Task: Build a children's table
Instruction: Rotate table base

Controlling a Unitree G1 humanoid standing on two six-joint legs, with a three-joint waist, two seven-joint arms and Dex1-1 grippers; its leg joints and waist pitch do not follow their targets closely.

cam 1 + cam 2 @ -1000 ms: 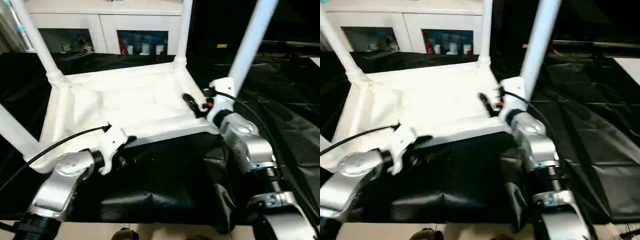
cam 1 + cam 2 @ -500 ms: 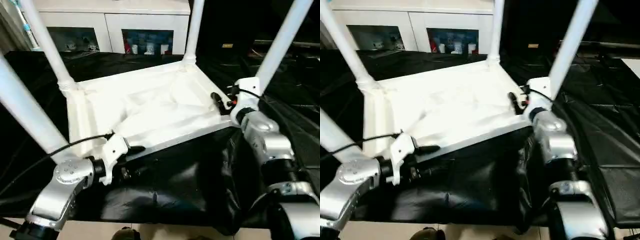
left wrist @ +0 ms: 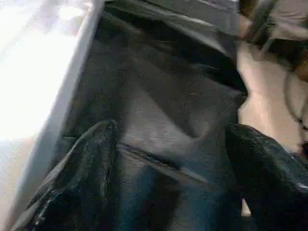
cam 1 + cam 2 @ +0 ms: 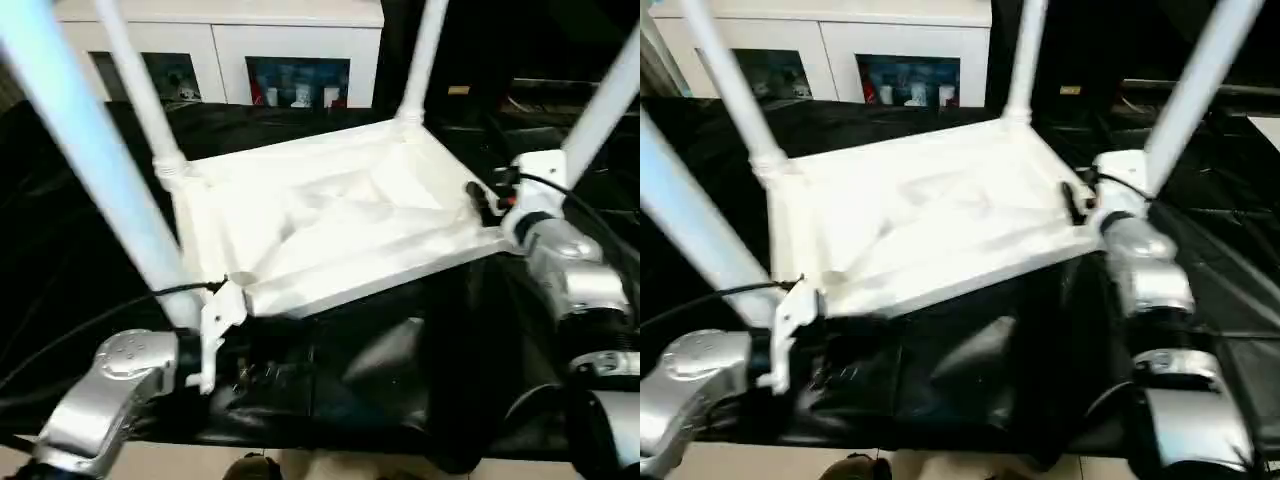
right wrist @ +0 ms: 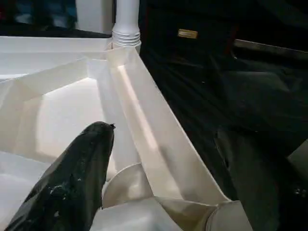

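Keeping the upside-down tabletop (image 4: 330, 225) level and steady is what's probably called for here, since all four legs (image 4: 88, 150) look seated in the corner sockets and the whole thing seems ready to be turned over. Nearest, the left gripper (image 3: 168, 159) is seen spread wide with nothing held, just under the tabletop's near-left edge, black sheeting (image 3: 159, 106) showing between its fingers (image 3: 91, 163). A firm, even hold on both sides would be wise before any flip, as the long legs could swing and tip it. A bit farther, at the near-right corner, the right gripper (image 5: 163, 163) is also wide, straddling the tabletop's right rim with one finger inside the ribbed underside and one outside, not clamped as far as can be told. Farthest back, a white cabinet (image 4: 220, 45) is seen behind the table.
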